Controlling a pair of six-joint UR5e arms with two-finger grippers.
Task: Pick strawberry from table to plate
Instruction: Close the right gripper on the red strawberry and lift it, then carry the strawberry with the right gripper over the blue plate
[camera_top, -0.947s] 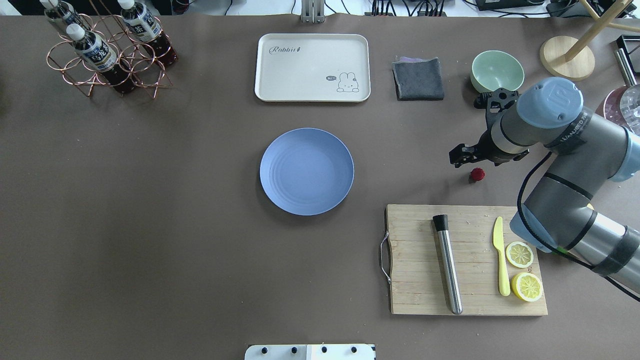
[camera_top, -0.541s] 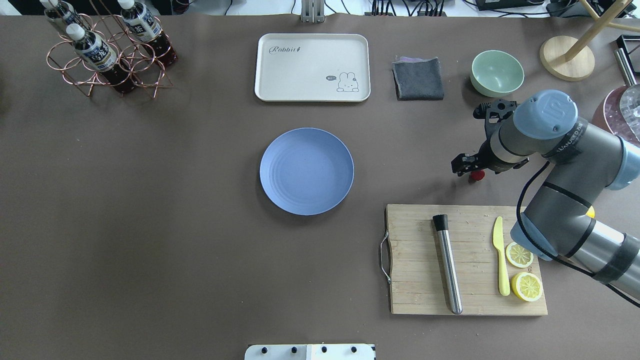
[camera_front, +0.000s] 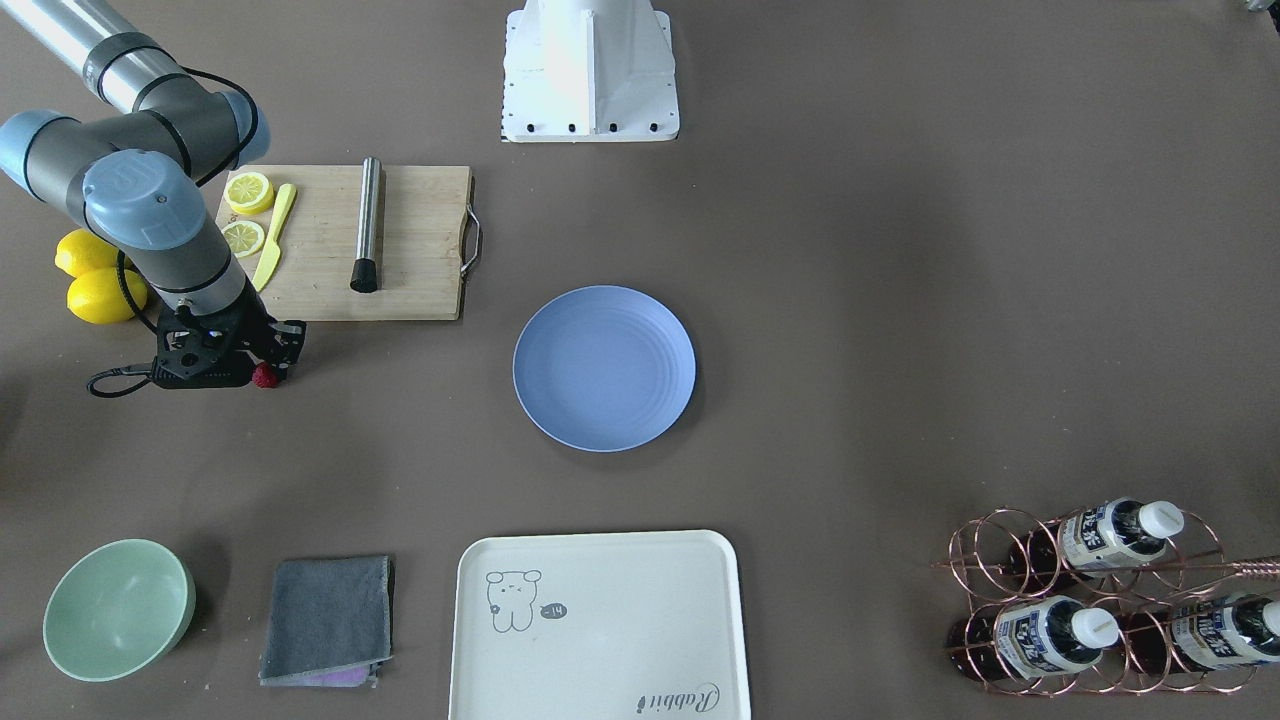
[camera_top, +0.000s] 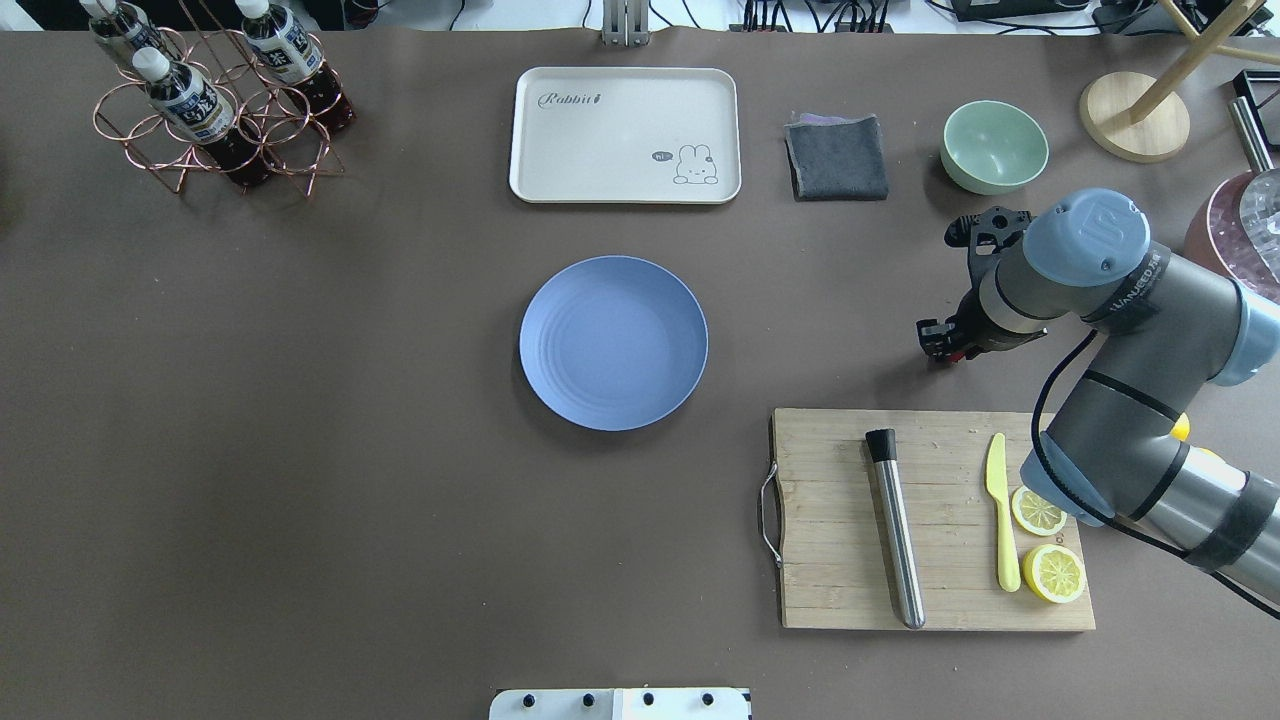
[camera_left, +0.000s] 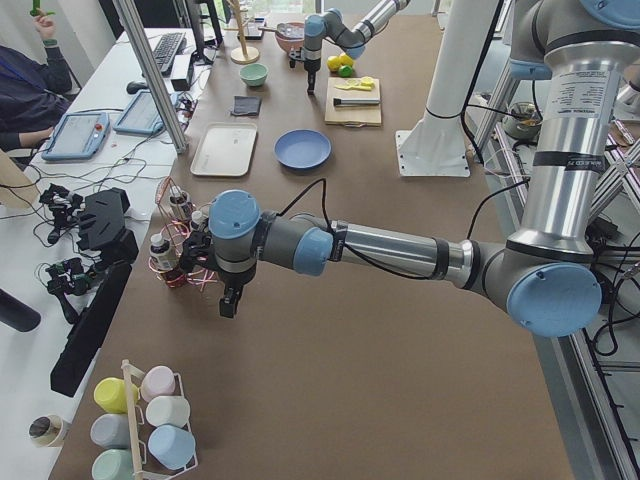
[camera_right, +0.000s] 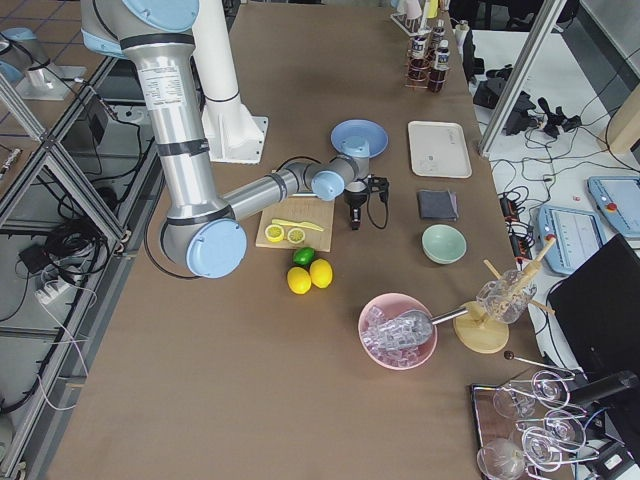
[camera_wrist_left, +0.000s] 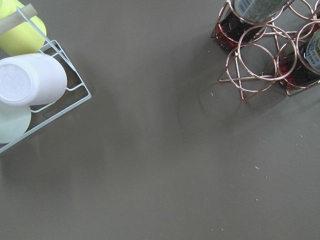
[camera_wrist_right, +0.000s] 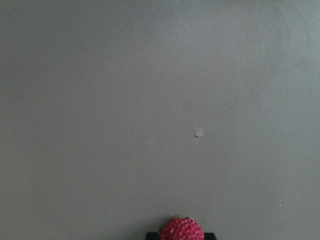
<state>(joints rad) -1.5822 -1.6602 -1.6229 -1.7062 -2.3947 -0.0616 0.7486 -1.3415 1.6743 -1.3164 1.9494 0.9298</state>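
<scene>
In the front-facing view the right tool (camera_front: 268, 362) sits low at the brown-grey tabletop (camera_front: 900, 300). The tiny dark-red bumpy strawberry (camera_front: 265, 376) lies at its tips, just off the wooden cutting board (camera_front: 400, 250). It is well apart from the round blue-lavender plate (camera_front: 604, 368), whose face shows only its rings. A copper wire rack (camera_front: 985, 545) holds three lying bottles (camera_front: 1110, 535) of dark drink.

The overhead view shows just a red sliver of the strawberry at the right tool's edge; the plate lies mid-tabletop.

From the table's left end, the left tool (camera_left: 229, 305) hangs over the tabletop beside the copper wire rack. I cannot tell how far it is open. A white wire holder (camera_left: 150, 420) carries pastel cups.

From the right end, a round pink bowl (camera_right: 398, 330) holds clear, ice-like pieces.

The left wrist view shows yellow, white and pale green cups lying in the white wire holder.

In the right wrist view the strawberry rests on the tabletop at the bottom edge, with dark tips just beside it on both sides. Whether they press it, I cannot tell.
</scene>
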